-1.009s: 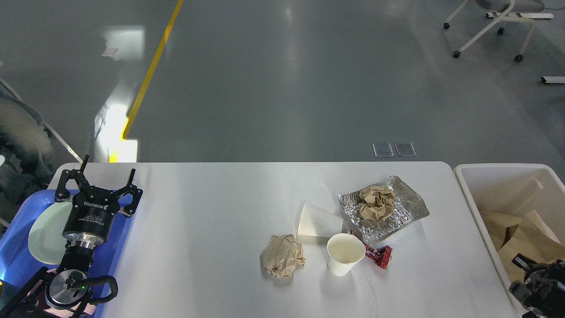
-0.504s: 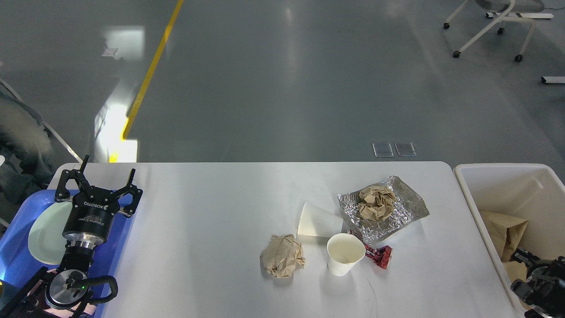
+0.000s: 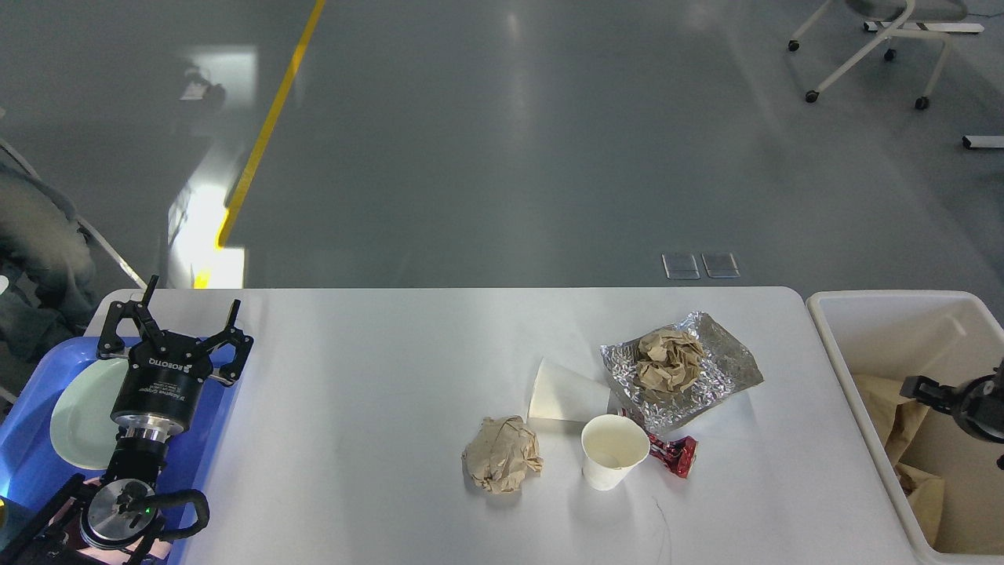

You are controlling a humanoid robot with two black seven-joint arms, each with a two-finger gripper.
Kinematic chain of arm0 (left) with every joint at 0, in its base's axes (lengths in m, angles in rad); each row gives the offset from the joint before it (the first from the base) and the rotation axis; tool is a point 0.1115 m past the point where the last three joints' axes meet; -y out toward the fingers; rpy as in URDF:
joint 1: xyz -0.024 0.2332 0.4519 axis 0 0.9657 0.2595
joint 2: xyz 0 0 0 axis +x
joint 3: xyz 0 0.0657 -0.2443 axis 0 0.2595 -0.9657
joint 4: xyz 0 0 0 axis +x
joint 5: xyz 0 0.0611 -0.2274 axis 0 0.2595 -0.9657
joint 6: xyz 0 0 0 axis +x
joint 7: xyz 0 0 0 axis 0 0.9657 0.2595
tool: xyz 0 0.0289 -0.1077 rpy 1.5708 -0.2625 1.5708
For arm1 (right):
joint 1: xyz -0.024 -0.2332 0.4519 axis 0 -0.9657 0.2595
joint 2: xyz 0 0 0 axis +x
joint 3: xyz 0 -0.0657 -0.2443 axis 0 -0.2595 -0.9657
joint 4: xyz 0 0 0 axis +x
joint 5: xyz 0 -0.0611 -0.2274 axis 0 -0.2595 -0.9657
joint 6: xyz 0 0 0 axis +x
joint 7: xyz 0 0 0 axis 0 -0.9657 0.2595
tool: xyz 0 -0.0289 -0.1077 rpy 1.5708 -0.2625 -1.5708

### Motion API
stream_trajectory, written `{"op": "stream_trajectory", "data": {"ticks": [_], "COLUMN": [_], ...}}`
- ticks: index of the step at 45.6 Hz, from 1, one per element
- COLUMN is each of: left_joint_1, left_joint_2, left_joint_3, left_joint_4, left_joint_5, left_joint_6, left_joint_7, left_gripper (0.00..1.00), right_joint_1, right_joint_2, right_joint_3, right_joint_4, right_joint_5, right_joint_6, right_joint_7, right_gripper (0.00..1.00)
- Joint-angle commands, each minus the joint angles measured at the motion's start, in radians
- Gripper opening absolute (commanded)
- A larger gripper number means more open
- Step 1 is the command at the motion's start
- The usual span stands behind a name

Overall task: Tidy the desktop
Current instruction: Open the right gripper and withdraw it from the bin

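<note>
- Over at the desktop's left edge, my left gripper (image 3: pixel 174 318) hangs above the blue tray (image 3: pixel 31 459) with its fingers spread wide, nothing between them. A pale green plate (image 3: pixel 82 412) sits in that tray.
- Desktop (image 3: pixel 353 392) itself is the big white slab filling the lower middle of my view. Looks stiff, heavy and a bit glossy, so I'd guess nothing about it gets lifted; it's the junk on it that needs grabbing, and light stuff will probably skid on that finish.
- About midway across, near the front edge: a crumpled brown paper ball (image 3: pixel 502 453), soft and featherweight, pinch it anywhere.
- Just beside it, an upright paper cup (image 3: pixel 614 450), and behind that a tipped-over cup (image 3: pixel 566 390). Both thin and crushable, I'd go for the rim gently.
- Red wrapper (image 3: pixel 676 454) touches the upright cup's base, so that cup crowds a clean grab.
- Foil sheet (image 3: pixel 710 369) with another paper wad (image 3: pixel 668 359) on it, floppy.
- Off the right edge, cream bin (image 3: pixel 863 302) with brown paper inside; my right gripper (image 3: pixel 929 391) is over it, too dark to tell how its fingers stand.
</note>
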Motion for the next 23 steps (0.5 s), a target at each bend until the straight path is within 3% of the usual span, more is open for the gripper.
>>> {"op": "stream_trajectory", "data": {"ticks": [1, 10, 23], "left_joint_1": [-0.001, 0.000, 0.000], "left_joint_2": [0.000, 0.000, 0.000], "left_joint_3": [0.000, 0.000, 0.000], "left_joint_4": [0.000, -0.002, 0.000], "left_joint_5": [0.000, 0.000, 0.000], "left_joint_6": [-0.001, -0.001, -0.001], "left_joint_7": [0.000, 0.000, 0.000], "left_gripper": [0.97, 0.97, 0.97], "right_joint_1": [0.232, 0.511, 0.968], "right_joint_2": [-0.020, 0.032, 0.163], "right_joint_3": [-0.094, -0.250, -0.364], "right_joint_4": [0.114, 0.283, 0.703], "right_joint_5": [-0.024, -0.009, 0.009], "right_joint_6": [0.198, 0.398, 0.579], "right_joint_7": [0.000, -0.001, -0.001], "right_gripper": [1.00, 1.00, 1.00]}}
